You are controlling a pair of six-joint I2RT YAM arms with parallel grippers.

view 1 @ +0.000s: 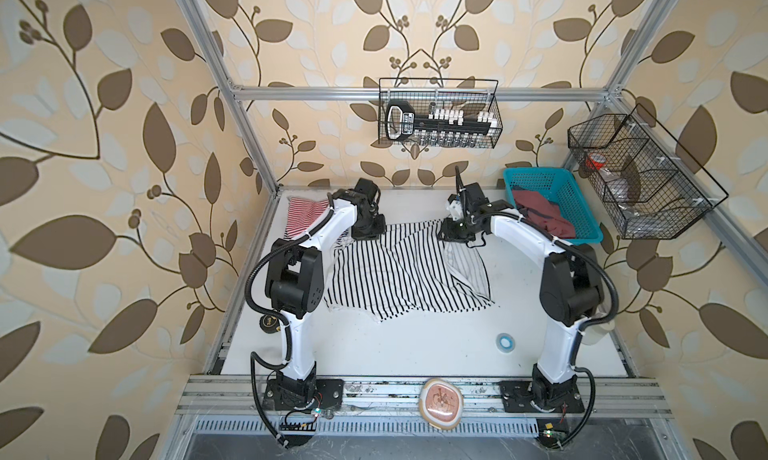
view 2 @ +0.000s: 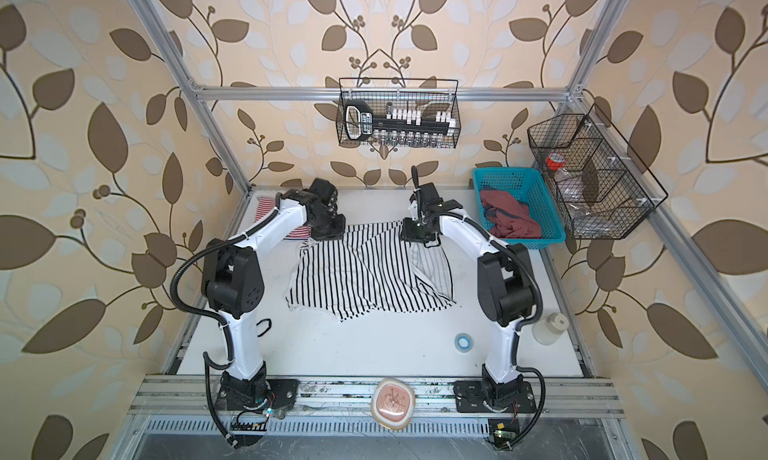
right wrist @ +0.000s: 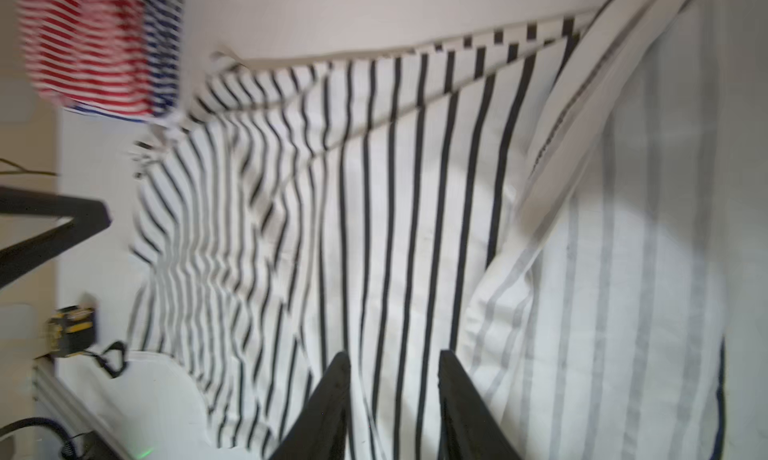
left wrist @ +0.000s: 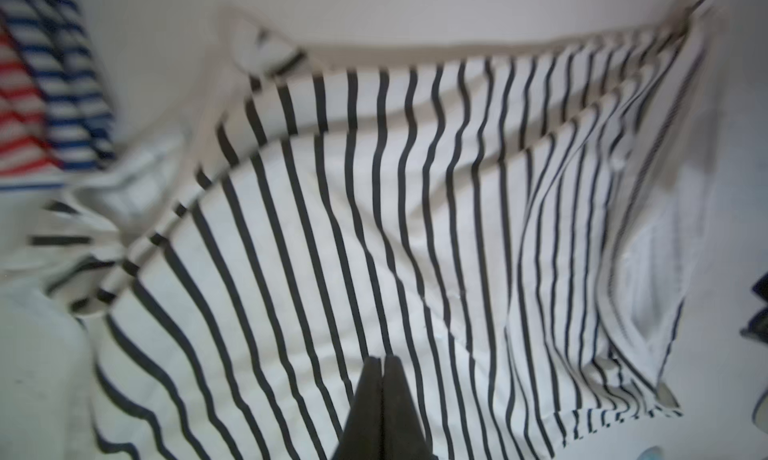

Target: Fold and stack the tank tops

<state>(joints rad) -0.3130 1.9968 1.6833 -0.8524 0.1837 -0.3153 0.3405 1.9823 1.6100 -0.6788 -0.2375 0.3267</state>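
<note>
Black-and-white striped tank top (view 1: 399,271) lies spread on the table (view 1: 415,354), flat for folding, with 1 right-side flap turned pale side up. The 2 grippers sit at its far corners, probably to tension that edge.

- Left gripper (left wrist: 382,360): jaws together, pinch on cloth unconfirmed.
- Right gripper (right wrist: 395,358): jaws apart, holding nothing.

Red-and-white striped tank top (view 1: 301,217) lies folded at the far left corner, likely the stack base. Dusty red tank top (view 1: 540,213) sits in the basket (view 1: 552,175) at the far right corner.

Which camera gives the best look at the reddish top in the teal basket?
A top view: the reddish top lies crumpled in the teal basket, mostly unblocked. Both top views show it alike; neither wrist camera catches it.
</note>
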